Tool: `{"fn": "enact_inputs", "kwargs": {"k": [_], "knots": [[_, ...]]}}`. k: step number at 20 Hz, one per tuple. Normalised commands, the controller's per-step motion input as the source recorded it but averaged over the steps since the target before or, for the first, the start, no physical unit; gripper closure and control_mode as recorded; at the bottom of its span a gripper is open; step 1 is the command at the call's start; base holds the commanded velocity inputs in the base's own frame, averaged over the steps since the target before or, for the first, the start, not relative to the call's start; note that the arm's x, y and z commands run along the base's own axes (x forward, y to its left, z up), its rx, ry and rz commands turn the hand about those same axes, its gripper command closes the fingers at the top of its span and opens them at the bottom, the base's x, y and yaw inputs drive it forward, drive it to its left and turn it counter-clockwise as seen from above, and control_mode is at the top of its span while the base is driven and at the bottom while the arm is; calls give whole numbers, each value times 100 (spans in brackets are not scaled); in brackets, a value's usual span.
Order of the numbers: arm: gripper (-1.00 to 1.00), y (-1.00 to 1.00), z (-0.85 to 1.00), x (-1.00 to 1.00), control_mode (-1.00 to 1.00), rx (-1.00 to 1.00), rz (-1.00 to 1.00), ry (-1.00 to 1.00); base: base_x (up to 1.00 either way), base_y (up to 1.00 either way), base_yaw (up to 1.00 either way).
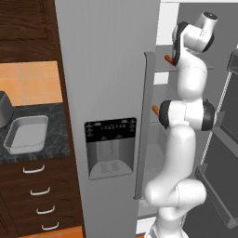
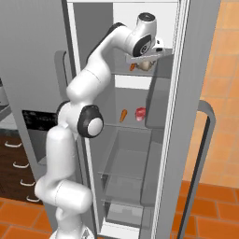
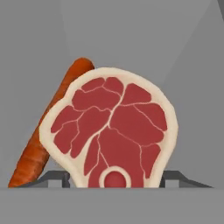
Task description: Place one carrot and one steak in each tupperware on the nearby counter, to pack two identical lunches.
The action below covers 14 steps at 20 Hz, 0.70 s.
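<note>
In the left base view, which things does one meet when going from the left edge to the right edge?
The tupperware on the counter → the closed fridge door with its dispenser panel → the door's long handle → the robot arm.

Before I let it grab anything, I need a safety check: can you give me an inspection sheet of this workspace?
surface: black counter, one empty tupperware on it.
job's things: steak beside carrot on the upper fridge shelf; second carrot and second steak apart on the shelf below.
clutter: dark appliance at counter's left edge.
jaws: either side of the upper steak; grip cannot be told.
cables: nothing seen.
surroundings: open fridge, brown drawers.
</note>
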Motion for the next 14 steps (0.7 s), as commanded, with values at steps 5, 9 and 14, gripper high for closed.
{"fn": "enact_inputs", "kwargs": {"k": [5, 9, 14], "knots": [[100, 12, -4, -11, -100, 0, -3, -8, 0, 0, 0], [100, 23, 0, -76, -100, -1, -17, -16, 0, 0, 0], [100, 95, -56, -100, -100, -10, -15, -5, 0, 0, 0]]}}
